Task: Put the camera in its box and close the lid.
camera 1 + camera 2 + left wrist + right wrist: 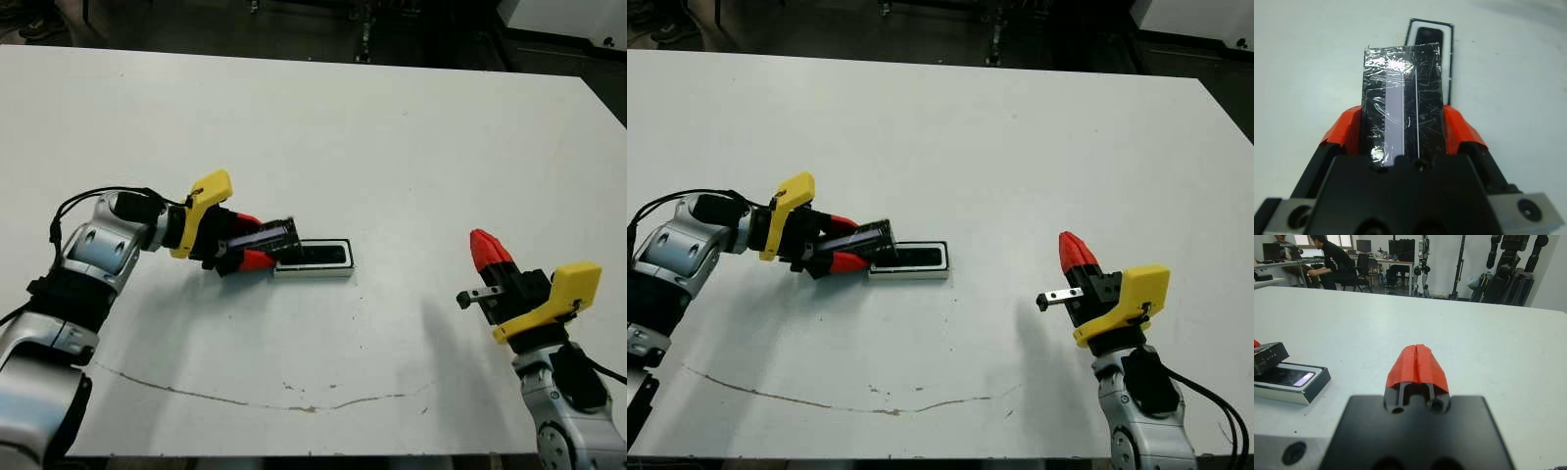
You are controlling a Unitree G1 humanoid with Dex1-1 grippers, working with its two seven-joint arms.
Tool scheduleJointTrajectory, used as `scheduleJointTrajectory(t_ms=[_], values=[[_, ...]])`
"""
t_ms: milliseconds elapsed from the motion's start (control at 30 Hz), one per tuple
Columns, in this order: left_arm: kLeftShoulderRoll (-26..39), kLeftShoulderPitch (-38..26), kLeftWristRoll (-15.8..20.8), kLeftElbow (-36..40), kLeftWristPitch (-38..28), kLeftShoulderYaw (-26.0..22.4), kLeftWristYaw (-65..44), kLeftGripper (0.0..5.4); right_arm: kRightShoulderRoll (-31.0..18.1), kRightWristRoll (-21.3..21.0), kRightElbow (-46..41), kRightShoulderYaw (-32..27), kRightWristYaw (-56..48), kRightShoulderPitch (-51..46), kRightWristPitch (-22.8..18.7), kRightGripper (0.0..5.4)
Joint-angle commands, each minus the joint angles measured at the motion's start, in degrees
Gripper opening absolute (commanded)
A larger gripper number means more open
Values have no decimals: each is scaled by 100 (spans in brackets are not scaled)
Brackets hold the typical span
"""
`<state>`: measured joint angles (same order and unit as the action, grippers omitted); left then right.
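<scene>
Lid: our left gripper [245,245] clamps a flat rectangular glossy black slab with silvery speckled sides [266,238], one red fingertip on each long side.
Lid axis: its long axis runs along our left fingers, its free end pointing to our right at the box and tilted over the box's near end.
Lid look: in our left wrist view its face [1402,105] is wrinkled, shiny film with a pale lilac stripe down its length.
Box: the small shallow tray with thick white walls and a dark base edge [313,259] lies on the white table [392,147], long axis left to right.
Camera: a small flat black bar with a lit bluish-white patch [1288,377] lies inside the box.
Right gripper: ours [483,246] has its red tips pressed together on nothing, well apart from the box.
Writing: we read none.
</scene>
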<state>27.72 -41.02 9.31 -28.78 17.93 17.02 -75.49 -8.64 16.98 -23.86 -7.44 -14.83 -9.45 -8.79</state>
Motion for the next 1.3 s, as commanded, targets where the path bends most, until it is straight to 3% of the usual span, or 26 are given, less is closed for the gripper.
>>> scheduleJointTrajectory(t_ms=[33, 267, 500, 633, 833, 1100, 1300], values=[[-79, -74, -75, -138, 159, 143, -233, 317, -50, -17, 47, -39, 18, -59, 7, 0], [-176, -8, -4, 66, 507, 180, -371, 317, -50, 3, 44, -44, 8, -75, -4, 0], [-416, 178, -48, 181, 381, 229, -135, 317, -50, 39, 48, -43, -12, -80, -8, 0], [-567, 350, -324, 336, -294, 395, 174, 317, -26, 3, 16, -31, 54, -92, -35, 0], [-667, 648, -743, 767, -761, 677, 764, 316, -43, 43, 23, -67, 43, -89, -53, 0], [-652, 793, -928, 978, -810, 830, 884, 316, -36, 35, 18, -58, 40, -90, -20, 0], [-723, 825, -821, 823, -678, 790, 833, 316, -23, 99, 20, -67, 31, -86, -52, 0]])
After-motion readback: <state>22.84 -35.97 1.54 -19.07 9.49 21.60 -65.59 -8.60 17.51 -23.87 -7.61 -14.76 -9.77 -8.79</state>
